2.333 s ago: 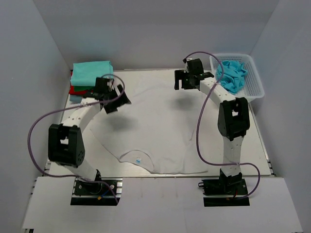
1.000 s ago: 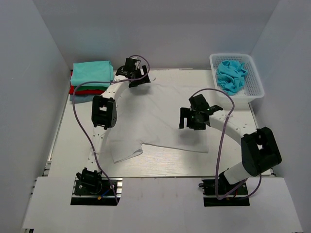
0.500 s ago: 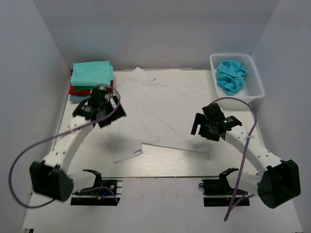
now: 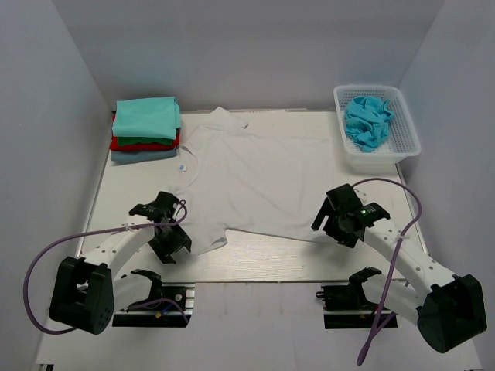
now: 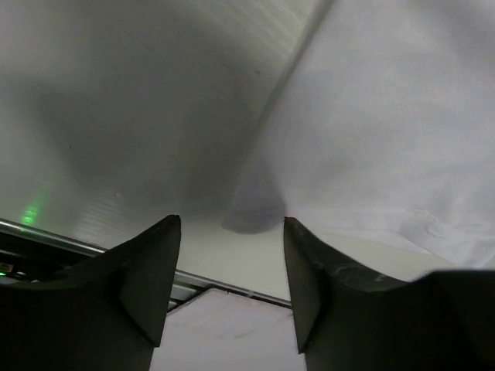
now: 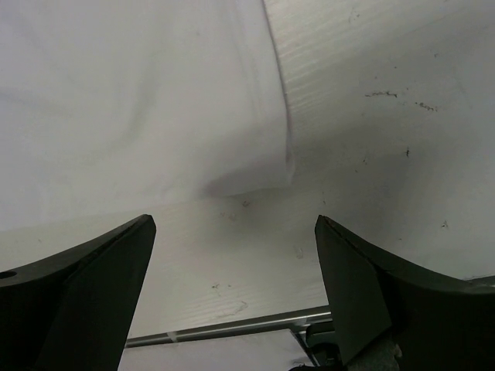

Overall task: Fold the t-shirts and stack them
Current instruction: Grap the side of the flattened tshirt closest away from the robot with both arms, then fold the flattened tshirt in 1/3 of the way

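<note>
The white t-shirt point(image 4: 251, 174) lies on the table, spread flat with its collar to the left. My left gripper point(image 4: 172, 241) is open and empty, low over the shirt's near-left sleeve. In the left wrist view the shirt point(image 5: 387, 116) fills the upper right, with a cloth corner just beyond the open gripper point(image 5: 232, 263). My right gripper point(image 4: 339, 226) is open and empty at the shirt's near-right corner. The right wrist view shows that corner point(image 6: 263, 166) ahead of the wide-open gripper point(image 6: 232, 263). Folded teal, red and grey-blue tees point(image 4: 145, 126) are stacked at the back left.
A white lattice basket point(image 4: 408, 141) at the back right holds a crumpled light blue tee point(image 4: 368, 120). The table's metal front edge point(image 6: 232, 328) runs just beyond both grippers. Grey walls close in the left, right and back sides.
The shirt was turned and spread flat, its collar going from the near side to the left. Both arms then came toward the near edge; the left swung down from beside the stack to the near-left sleeve.
</note>
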Robot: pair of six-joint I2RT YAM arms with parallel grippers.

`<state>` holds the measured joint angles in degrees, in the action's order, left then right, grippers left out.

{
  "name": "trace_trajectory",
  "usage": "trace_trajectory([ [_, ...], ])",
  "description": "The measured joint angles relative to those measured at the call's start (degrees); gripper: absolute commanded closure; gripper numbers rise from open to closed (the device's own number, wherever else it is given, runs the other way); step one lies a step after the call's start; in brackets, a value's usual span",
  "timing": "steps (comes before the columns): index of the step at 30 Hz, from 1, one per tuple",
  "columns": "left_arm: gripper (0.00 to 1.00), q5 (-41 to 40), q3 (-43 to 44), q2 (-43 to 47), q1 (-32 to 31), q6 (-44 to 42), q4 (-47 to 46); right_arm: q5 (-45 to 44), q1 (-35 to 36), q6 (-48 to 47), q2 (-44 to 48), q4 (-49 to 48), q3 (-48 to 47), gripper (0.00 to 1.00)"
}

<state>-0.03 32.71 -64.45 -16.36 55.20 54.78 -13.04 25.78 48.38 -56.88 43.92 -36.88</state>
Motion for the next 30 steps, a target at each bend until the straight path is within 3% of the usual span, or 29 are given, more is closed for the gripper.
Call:
trace_trajectory([
  [1,0.52,-0.02,-0.61,-0.33,0.00,0.33,-0.76,-0.15,-0.04,0.52,-0.24,0.00,0.44,0.10],
  [7,0.69,1.68,-2.95,-1.57,0.00,1.36,-5.25,-0.76,-0.22,2.89,-2.64,-0.55,2.91,0.12],
  [10,1.00,3.08,-3.06,-2.14,0.00,1.49,-7.15,-0.81,-0.26,3.63,-3.17,-1.44,4.39,0.16],
  [18,1.00,4.48,-2.69,-2.71,0.00,0.22,-8.50,-1.25,-0.59,4.11,-7.21,-8.76,5.92,0.26],
  [21,1.00,4.28,-2.71,-1.55,0.00,-0.63,-8.57,-1.64,-0.66,4.20,-8.76,-10.75,6.14,0.41],
  [22,1.00,4.26,-2.67,-0.98,0.00,-0.85,-8.44,-1.75,-0.66,4.13,-9.05,-10.84,6.03,0.53],
  [25,1.00,4.17,-1.79,0.59,0.00,-1.79,-7.85,-1.97,-0.76,4.04,-9.73,-11.72,6.01,0.73],
  [26,1.00,4.22,-0.98,1.03,0.00,-2.14,-7.43,-1.97,-0.76,4.09,-9.79,-12.22,6.10,0.89],
  [27,1.00,4.22,-0.11,1.36,0.00,-2.45,-7.26,-1.99,-0.81,3.87,-9.84,-12.68,6.25,0.95],
  [30,1.00,5.05,4.11,1.75,0.00,-4.20,-7.28,-1.75,-0.87,3.80,-9.92,-13.29,6.34,1.00],
])
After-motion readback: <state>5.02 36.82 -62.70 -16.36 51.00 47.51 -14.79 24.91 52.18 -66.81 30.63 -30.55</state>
